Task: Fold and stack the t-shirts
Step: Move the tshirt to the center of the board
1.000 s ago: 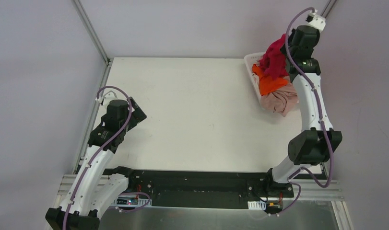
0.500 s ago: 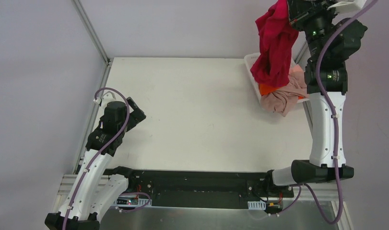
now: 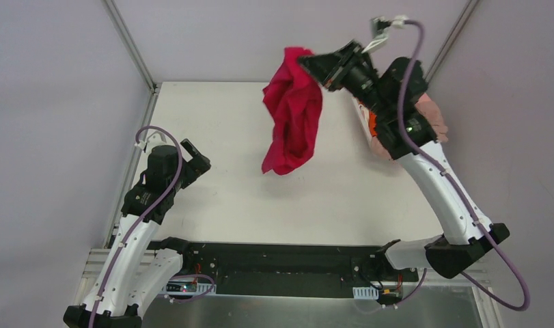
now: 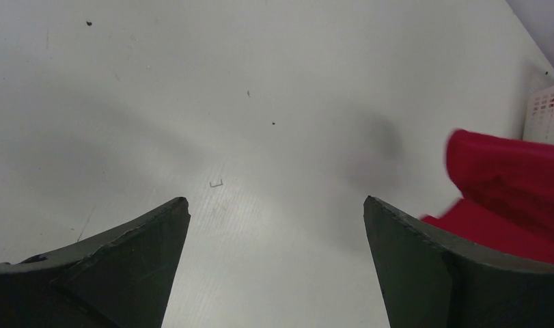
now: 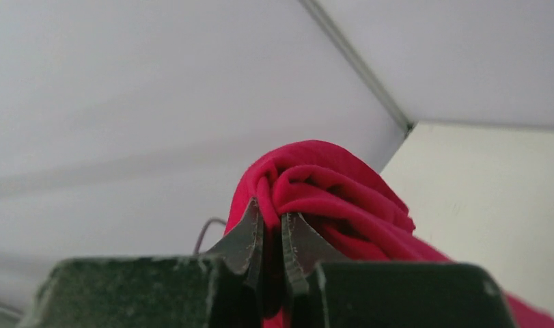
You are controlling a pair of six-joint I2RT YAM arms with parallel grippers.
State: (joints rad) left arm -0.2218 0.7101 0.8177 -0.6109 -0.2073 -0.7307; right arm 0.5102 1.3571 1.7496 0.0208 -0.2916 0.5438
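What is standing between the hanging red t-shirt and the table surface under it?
Nothing visible. The red t-shirt hangs from the shut right gripper over a bare stretch of table; the open left gripper sits off to the left, apart from it.

The right arm (image 3: 441,184) hides most of the orange t-shirt (image 3: 373,124) and the pink-beige t-shirt (image 3: 436,115) behind it.

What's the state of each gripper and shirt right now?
red shirt, bunched, hanging from the right gripper above the table
right gripper, shut on the red shirt, raised
left gripper, open, empty
pink shirt, crumpled, unfolded
orange shirt, mostly hidden
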